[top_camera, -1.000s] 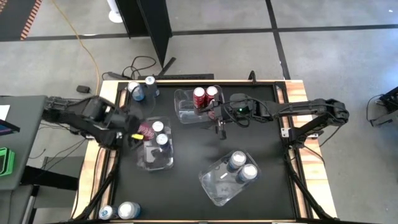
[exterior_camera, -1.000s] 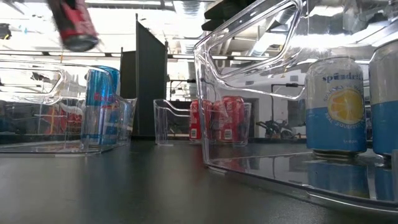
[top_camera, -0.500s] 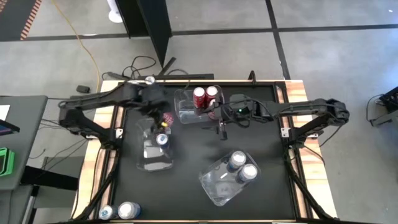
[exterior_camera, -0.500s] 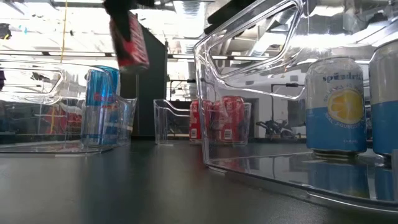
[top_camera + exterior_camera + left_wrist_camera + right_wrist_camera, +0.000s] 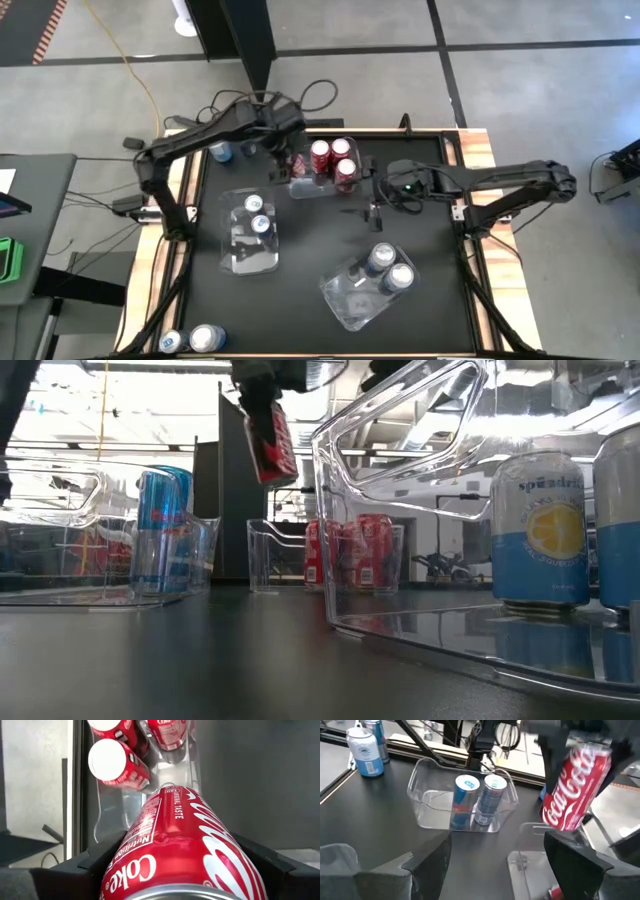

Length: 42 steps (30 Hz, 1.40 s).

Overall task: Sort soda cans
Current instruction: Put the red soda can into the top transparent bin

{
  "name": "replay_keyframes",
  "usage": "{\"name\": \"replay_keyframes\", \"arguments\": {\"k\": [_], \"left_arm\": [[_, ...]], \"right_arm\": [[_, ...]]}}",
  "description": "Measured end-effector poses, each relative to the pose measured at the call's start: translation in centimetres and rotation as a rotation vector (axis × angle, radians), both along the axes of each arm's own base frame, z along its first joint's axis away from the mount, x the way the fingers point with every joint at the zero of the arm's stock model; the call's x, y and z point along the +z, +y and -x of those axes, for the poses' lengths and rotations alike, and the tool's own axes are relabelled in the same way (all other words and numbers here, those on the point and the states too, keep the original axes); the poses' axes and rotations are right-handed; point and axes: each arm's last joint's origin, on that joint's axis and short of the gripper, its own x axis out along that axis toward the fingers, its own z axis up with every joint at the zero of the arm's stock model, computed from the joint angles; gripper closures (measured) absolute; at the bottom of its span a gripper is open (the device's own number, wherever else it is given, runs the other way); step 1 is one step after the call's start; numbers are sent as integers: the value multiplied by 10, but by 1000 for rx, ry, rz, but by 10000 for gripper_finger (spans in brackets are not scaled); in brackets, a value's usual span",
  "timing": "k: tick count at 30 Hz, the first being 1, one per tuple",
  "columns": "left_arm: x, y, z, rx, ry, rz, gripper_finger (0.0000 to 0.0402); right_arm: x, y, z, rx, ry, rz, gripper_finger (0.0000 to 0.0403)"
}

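My left gripper (image 5: 288, 160) is shut on a red Coke can (image 5: 575, 785), high over the left end of the far clear bin (image 5: 305, 188). That bin holds three upright red soda cans (image 5: 342, 150). My right gripper (image 5: 375, 207) hangs open with nothing between its fingers, just right of that bin. A left bin (image 5: 245, 255) holds two blue soda cans (image 5: 256, 215). A near bin (image 5: 350, 300) holds two light-blue soda cans (image 5: 388, 268). My left gripper pinches the Coke can's round side wall (image 5: 150, 845) between its two fingers (image 5: 95, 865), which lie along the can. They come from above, slanting down. The can hangs tilted below the gripper, its lower end (image 5: 275, 470) clear of the bin and the table.
Loose soda cans stand at the far left corner (image 5: 222, 150) and at the near left corner (image 5: 205, 338). Bare black tabletop (image 5: 300, 300) lies between the three bins. Cables lie past the table's far edge (image 5: 230, 105).
My left gripper has carried the red can from over the left bin toward the table's right and far edges, to above the far bin, rolling its wrist; the can now hangs nearer upright. My right gripper has drawn back toward the right edge, uncovering a third red can.
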Motion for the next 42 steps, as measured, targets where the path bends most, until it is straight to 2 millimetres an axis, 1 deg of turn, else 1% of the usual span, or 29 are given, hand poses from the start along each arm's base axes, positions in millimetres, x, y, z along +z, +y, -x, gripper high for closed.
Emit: {"name": "replay_keyframes", "arguments": {"k": [5, 12, 15, 20, 23, 28, 32, 34, 40, 42], "left_arm": [[-12, 18, -19, -51, 28, 4, 100], [-31, 30, -47, -164, 66, -19, 100], [-38, 33, -57, -214, 69, -18, 100], [-48, 39, -72, -292, 70, -53, 100], [-51, 40, -75, -325, 72, -69, 100], [-49, 38, -79, -354, 40, -102, 100], [-50, 36, -79, -381, 31, -79, 100], [-55, 33, -84, -403, 39, -93, 100], [-69, 32, -90, -409, 92, -93, 100], [-77, 34, -94, -407, 114, -91, 100]], "right_arm": [[11, 11, 16, -32, -21, 9, 71], [21, 23, 35, -74, -33, 19, 71], [22, 28, 41, -89, -26, 14, 71], [19, 35, 45, -111, 8, 20, 71], [17, 38, 46, -113, 24, 18, 71], [16, 43, 47, -98, 36, 9, 71], [16, 45, 48, -91, 39, 9, 71], [16, 45, 48, -91, 39, 4, 71], [15, 49, 49, -82, 40, -8, 71], [15, 50, 49, -76, 44, -10, 71]]}}
